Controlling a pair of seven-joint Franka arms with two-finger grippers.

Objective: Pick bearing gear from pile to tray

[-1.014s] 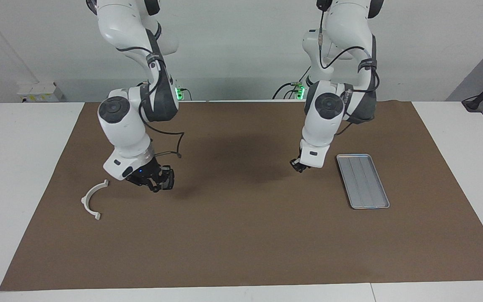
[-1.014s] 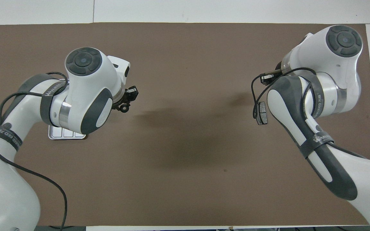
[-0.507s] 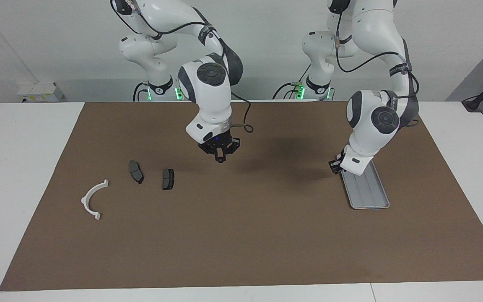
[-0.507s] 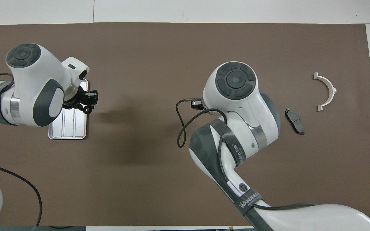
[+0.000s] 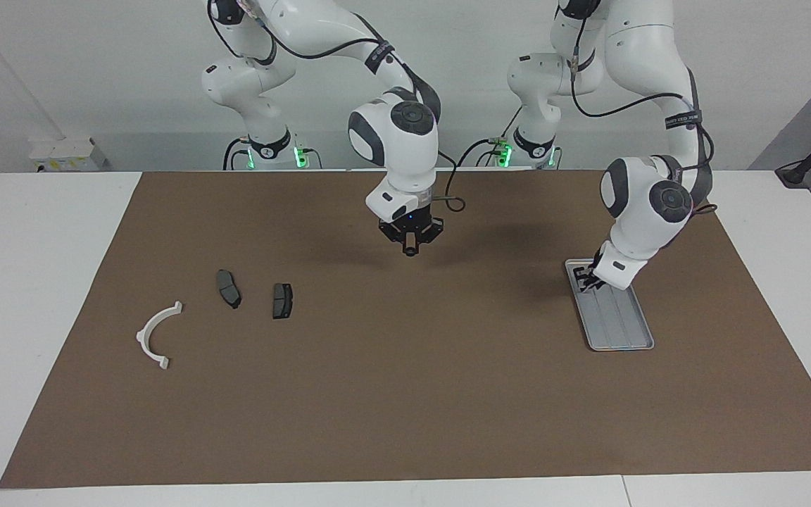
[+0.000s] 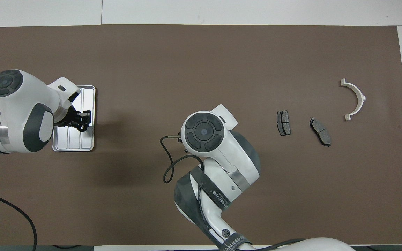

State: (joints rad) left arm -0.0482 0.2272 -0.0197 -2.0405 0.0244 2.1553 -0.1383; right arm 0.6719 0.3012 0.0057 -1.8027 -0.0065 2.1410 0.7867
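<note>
The pile lies toward the right arm's end of the mat: a white half-ring bracket (image 5: 143, 332) (image 6: 361, 97) and two dark brake-pad plates (image 5: 228, 288) (image 5: 281, 300) (image 6: 283, 122) (image 6: 320, 126). The ribbed silver tray (image 5: 620, 320) (image 6: 89, 99) sits toward the left arm's end. My left gripper (image 5: 588, 280) (image 6: 82, 122) hangs low over the tray's end nearer the robots, shut on a small black round bearing gear (image 6: 81, 128). My right gripper (image 5: 410, 246) is raised over the mat's middle, pointing down and partly open. In the overhead view its own wrist hides it.
A brown mat (image 5: 405, 394) covers the table, with white tabletop around it. Only the pile and the tray lie on the mat. A loose cable (image 6: 168, 167) loops from the right wrist.
The right gripper swung from the pile to the mat's middle, uncovering both brake-pad plates. The left gripper carried the black gear from beside the tray to over it.
</note>
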